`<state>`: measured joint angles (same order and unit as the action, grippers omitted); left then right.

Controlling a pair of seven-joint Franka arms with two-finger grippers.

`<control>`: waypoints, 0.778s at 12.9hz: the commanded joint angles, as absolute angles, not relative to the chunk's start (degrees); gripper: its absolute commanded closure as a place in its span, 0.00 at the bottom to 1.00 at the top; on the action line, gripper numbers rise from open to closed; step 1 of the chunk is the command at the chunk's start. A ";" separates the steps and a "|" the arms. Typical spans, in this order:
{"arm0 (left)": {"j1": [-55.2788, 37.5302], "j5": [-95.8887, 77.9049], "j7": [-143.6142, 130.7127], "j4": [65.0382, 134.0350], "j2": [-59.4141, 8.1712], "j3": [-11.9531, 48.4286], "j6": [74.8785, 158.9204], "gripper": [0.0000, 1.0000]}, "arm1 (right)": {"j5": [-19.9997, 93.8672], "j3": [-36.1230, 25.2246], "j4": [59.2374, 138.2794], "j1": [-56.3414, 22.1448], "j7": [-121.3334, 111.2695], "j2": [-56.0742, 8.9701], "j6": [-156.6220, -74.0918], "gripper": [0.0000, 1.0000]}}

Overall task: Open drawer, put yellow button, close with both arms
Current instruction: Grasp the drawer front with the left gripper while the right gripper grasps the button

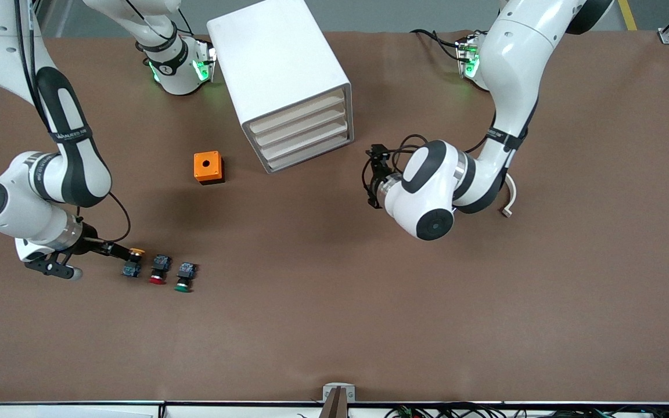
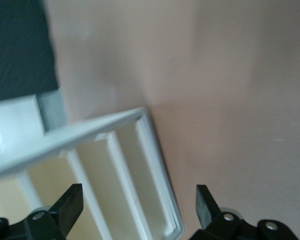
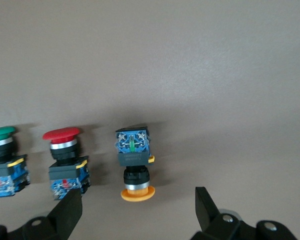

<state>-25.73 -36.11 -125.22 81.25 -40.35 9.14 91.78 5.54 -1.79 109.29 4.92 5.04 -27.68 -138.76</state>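
The right gripper (image 1: 119, 251) hung low with fingers spread apart. The left gripper (image 1: 376, 174) was also open, pointing sideways.

The surface (image 1: 369, 302) is plain brown. The cabinet (image 1: 279, 75) is white; its drawer (image 1: 298, 116) fronts are cream-white. The yellow button (image 3: 134, 162) has a yellow-orange cap, black body and blue contact block. The red button (image 3: 65, 162) and green button (image 3: 2, 160) match it — black bodies, blue blocks, small yellow tabs. The box (image 1: 208, 167) is orange with a black hole. The arms (image 1: 509, 104) are glossy white with black bands — fingers (image 3: 67, 212) black.
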 commanded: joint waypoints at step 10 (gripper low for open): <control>-28.56 -59.23 -144.05 80.42 -44.47 9.49 88.68 0.34 | 7.56 -1.05 108.72 4.57 4.83 -34.10 -148.45 0.07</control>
